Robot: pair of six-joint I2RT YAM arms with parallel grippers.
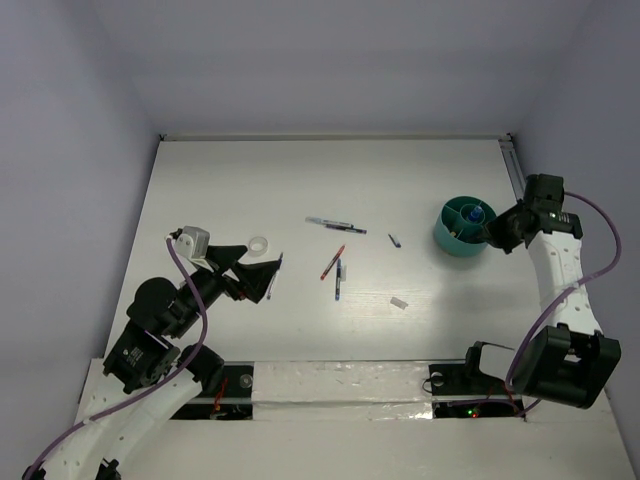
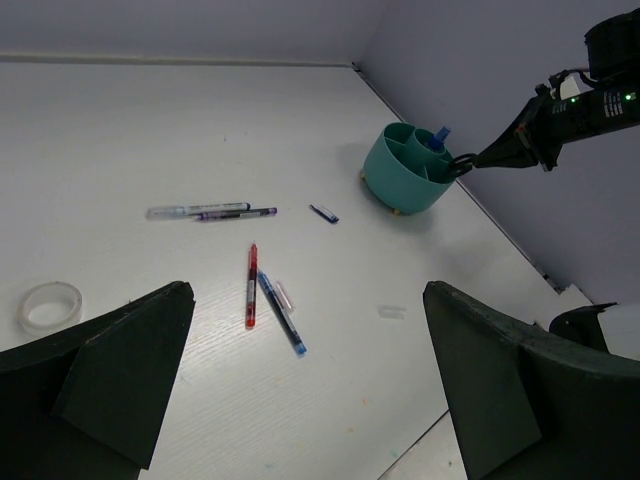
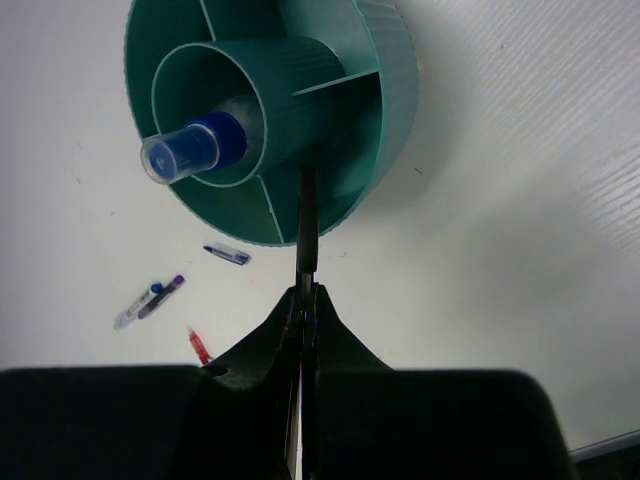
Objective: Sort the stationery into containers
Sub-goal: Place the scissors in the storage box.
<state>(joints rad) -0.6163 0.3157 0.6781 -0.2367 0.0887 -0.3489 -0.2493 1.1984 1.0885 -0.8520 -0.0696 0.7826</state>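
Note:
The round teal tub (image 1: pixel 452 236) (image 2: pixel 400 175) (image 3: pixel 385 90) stands at the right and has a blue-capped marker (image 3: pixel 195 150) in its middle cup. My right gripper (image 1: pixel 492 233) (image 3: pixel 308 292) is shut on the thin black scissors (image 3: pixel 308 215). Their far end reaches over the tub's near rim. On the table lie a red pen (image 1: pixel 332 263) (image 2: pixel 251 285), a blue pen (image 1: pixel 339 281) (image 2: pixel 282 314), two pens side by side (image 1: pixel 335 224), a small cap (image 1: pixel 394 240), a white eraser (image 1: pixel 399 302) and a white ring (image 1: pixel 259 244). My left gripper (image 1: pixel 252 272) (image 2: pixel 310 385) hangs open near the ring, holding nothing.
The table's right edge, with a rail (image 1: pixel 512 165), runs just behind the tub. A taped strip (image 1: pixel 340 380) lines the near edge between the arm bases. Grey walls close in the back and both sides.

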